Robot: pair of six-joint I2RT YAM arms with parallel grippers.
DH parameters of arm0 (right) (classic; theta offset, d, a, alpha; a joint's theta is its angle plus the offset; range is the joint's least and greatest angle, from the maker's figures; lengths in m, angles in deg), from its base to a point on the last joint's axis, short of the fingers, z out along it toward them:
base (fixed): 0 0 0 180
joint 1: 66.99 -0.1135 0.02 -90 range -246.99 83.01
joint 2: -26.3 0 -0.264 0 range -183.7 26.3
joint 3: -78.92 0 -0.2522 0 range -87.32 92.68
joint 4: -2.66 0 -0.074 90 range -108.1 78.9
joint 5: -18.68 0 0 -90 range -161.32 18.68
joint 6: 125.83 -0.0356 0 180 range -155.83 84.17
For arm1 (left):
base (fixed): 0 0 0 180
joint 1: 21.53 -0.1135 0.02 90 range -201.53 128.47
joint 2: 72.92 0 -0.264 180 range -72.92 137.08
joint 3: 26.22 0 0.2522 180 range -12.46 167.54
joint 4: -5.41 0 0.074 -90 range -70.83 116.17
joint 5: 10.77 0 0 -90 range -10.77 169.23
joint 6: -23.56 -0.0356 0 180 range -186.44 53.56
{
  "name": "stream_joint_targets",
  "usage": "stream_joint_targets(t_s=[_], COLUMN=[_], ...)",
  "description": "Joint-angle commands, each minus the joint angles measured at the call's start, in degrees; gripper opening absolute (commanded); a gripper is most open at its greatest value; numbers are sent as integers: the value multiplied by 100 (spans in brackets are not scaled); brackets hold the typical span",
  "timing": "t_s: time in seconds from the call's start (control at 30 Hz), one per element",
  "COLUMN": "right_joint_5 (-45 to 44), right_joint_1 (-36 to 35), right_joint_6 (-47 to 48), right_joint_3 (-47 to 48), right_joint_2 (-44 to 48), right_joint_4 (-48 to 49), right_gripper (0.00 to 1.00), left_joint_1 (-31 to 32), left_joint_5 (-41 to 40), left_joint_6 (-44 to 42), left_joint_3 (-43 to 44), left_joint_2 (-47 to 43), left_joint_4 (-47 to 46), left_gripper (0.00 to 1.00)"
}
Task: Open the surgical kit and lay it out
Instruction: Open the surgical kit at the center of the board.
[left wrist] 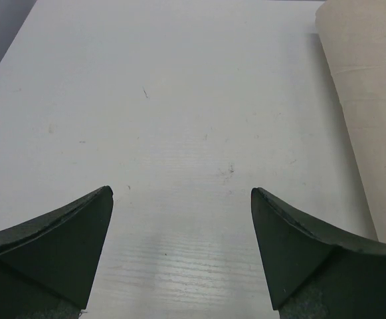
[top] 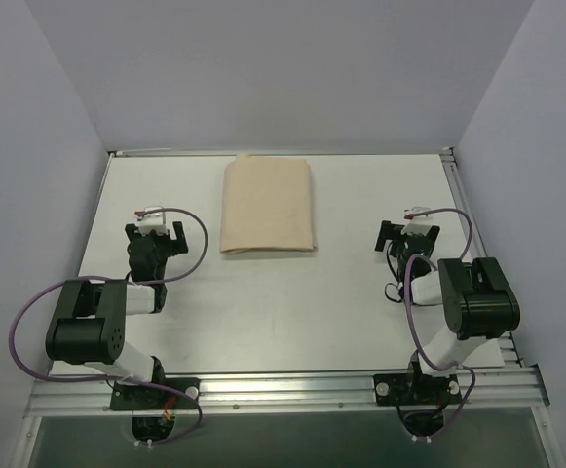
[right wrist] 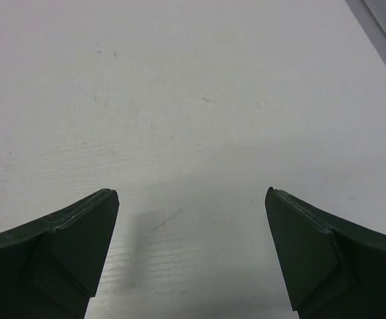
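Observation:
The surgical kit is a folded beige cloth wrap [top: 268, 207] lying shut on the white table, at the back middle. Its left edge shows at the right of the left wrist view [left wrist: 372, 100]. The steel tray and instruments are hidden, nothing of them shows. My left gripper [top: 156, 232] is open and empty, low over the table to the left of the wrap. My right gripper [top: 406, 234] is open and empty, to the right of the wrap. In both wrist views, the left gripper [left wrist: 181, 193] and the right gripper [right wrist: 191, 193] have dark fingers spread wide over bare table.
The white table [top: 292, 302] has grey walls on the left, back and right. A metal rail [top: 283, 390] runs along the near edge, where both arm bases stand. Purple cables loop from each arm. The table's right edge shows in the right wrist view [right wrist: 379, 26].

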Motion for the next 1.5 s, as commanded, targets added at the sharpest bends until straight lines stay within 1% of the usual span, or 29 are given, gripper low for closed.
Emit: stream_joint_targets(t_s=[0.0, 0.3, 0.37, 0.4, 0.43, 0.47, 0.5, 0.53, 0.57, 0.6, 0.63, 0.67, 0.7, 0.73, 0.77, 0.8, 0.83, 0.87, 0.9, 0.93, 0.97, 1.0, 1.03, 1.07, 1.13, 1.2, 1.3, 1.33, 1.47], right_joint_5=[-184, -192, -586, -788, -1216, -1456, -1632, -1738, -1896, -1958, -1968, -1541, -919, -208, 286, 1013, 1369, 1677, 2210, 2494, 2749, 3013, 3459, 3586, 3971, 4140, 4360, 4395, 4606], right_joint_1=[-46, 16, -71, -124, -194, -395, -502, -581, -651, -635, -600, -565, -408, -319, -292, -283, -266, -265, -265, -265, -292, -327, -405, -450, -511, -608, -696, -713, -810], right_joint_6=[194, 132, 124, 98, 106, 141, 176, 107, -242, -741, -1738, -2062, -2091, -2013, -2012, -2082, -2204, -2458, -2608, -2732, -2829, -2960, -2996, -3023, -3084, -3146, -3277, -3339, -3418], right_joint_3=[95, 113, 77, 25, 33, 86, 330, 497, 708, 1189, 1437, 1674, 1860, 2183, 2282, 2344, 2354, 2362, 2397, 2467, 2712, 2871, 3029, 3196, 3565, 3855, 3979, 4041, 4243], right_joint_2=[127, 136, 205, 432, 617, 819, 1204, 1373, 1505, 1646, 1647, 1613, 1447, 1341, 1244, 1078, 980, 901, 674, 515, 340, -62, -267, -451, -935, -1330, -1682, -1771, -2201], right_joint_4=[833, 780, 789, 728, 588, 48, -341, -753, -1741, -2281, -2783, -3571, -3753, -3868, -3939, -3878, -3721, -3363, -3237, -3106, -3009, -2990, -2990, -3068, -3069, -3095, -2876, -2850, -2840], right_gripper=[100, 100, 100, 100, 100, 100, 100, 100, 100, 100, 100, 100, 100, 100, 100, 100, 100, 98, 98, 97, 95, 95, 94, 93, 93, 93, 93, 93, 91], left_joint_1=[2, -25, 2, 54, 142, 290, 544, 582, 582, 573, 573, 573, 556, 521, 486, 424, 258, 135, 21, -102, -112, -112, -147, -313, -332, -315, -323, -315, -209], left_joint_5=[-50, 47, 47, -58, -302, -661, -1335, -1533, -1614, -1632, -1762, -1886, -2078, -2193, -2073, -1836, -1469, -316, 313, 789, 1394, 1679, 1908, 2058, 2523, 2901, 3219, 3420, 3597], left_joint_6=[-75, -93, -93, -267, -295, -278, -190, 72, 622, 871, 1152, 1973, 2399, 2769, 3025, 3053, 3045, 2880, 2791, 2764, 2772, 2790, 2851, 3017, 3115, 3203, 3405, 3449, 3686], left_joint_3=[144, 144, 101, 118, 170, 484, 748, 1029, 1693, 2057, 2400, 2743, 3381, 3683, 3921, 4228, 4292, 4310, 4276, 4066, 3925, 3793, 3583, 3572, 3651, 3809, 3897, 3897, 3836], left_joint_2=[-55, -56, -195, -535, -748, -967, -1283, -1355, -1382, -1356, -1321, -1269, -1129, -1049, -962, -821, -768, -698, -680, -679, -697, -749, -732, -680, -277, 240, 864, 989, 1525], left_joint_4=[-124, -115, -37, 121, 722, 1198, 1743, 2696, 3193, 3755, 4796, 5329, 5952, 7020, 7335, 7538, 7636, 7593, 7445, 7008, 6795, 6532, 6129, 6073, 6011, 5958, 5879, 5548, 5185], left_gripper=[94, 94, 94, 94, 94, 94, 94, 94, 94, 94, 94, 94, 94, 94, 94, 94, 94, 94, 94, 94, 94, 94, 94, 94, 94, 94, 94, 95, 96])
